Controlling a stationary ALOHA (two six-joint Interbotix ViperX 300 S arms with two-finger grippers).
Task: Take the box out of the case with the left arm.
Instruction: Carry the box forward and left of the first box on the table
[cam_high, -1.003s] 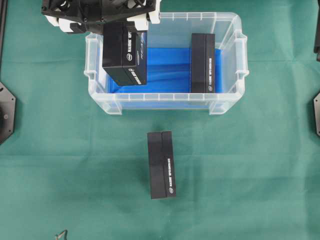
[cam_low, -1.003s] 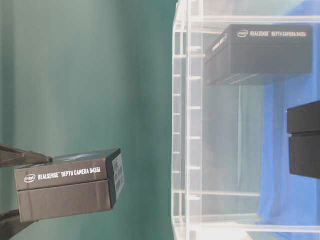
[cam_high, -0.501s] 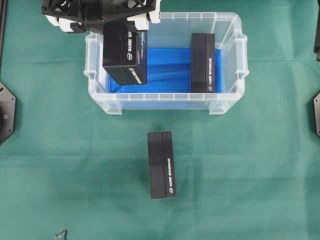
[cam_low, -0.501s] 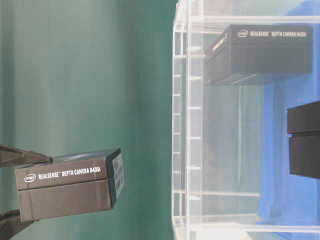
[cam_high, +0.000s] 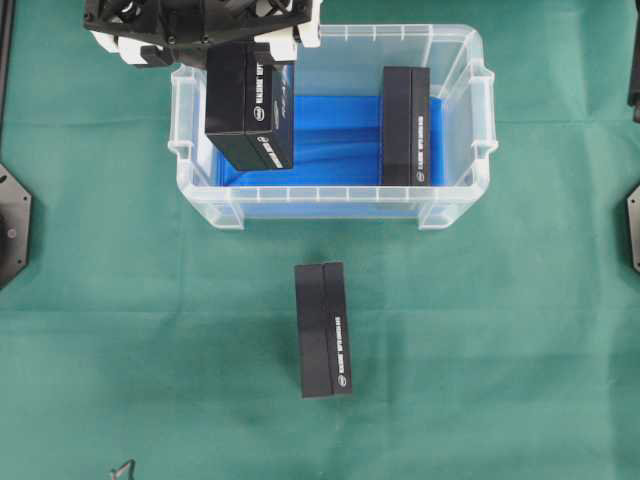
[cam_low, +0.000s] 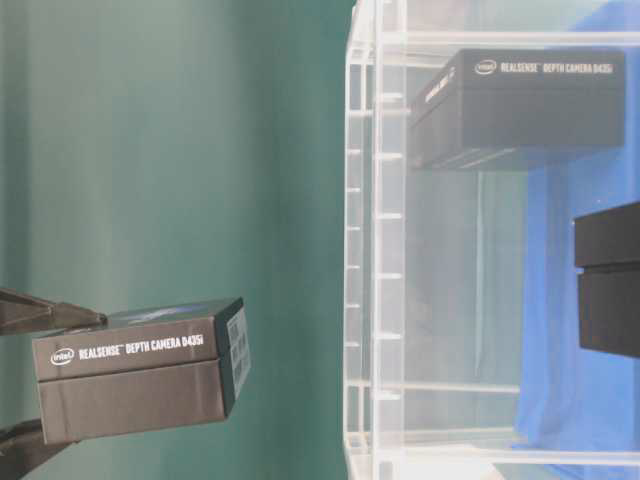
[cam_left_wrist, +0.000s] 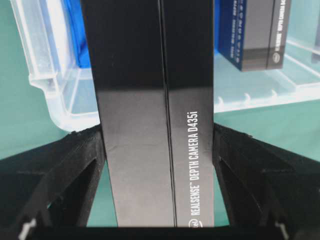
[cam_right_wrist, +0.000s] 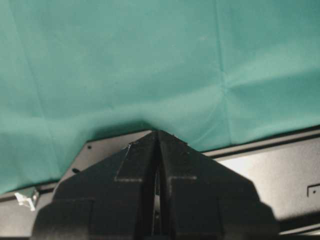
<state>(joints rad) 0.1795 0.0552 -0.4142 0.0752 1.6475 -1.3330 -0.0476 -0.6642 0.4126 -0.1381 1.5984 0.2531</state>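
Green cloth covers the tabletop (cam_high: 120, 300); left gripper (cam_left_wrist: 159, 150) fingers clamp the box (cam_high: 248, 105) above the case (cam_high: 455, 205) left end; right gripper (cam_right_wrist: 157, 170) fingers are closed, empty

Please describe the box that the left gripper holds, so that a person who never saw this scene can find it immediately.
Find the clear case with the blue lining on the green cloth. Above its left end hangs a black box, clamped in the left gripper. Unlike the box in the case and the box on the cloth, it rests on nothing.

The left arm (cam_high: 200, 25) is cut off by the overhead view's top edge.
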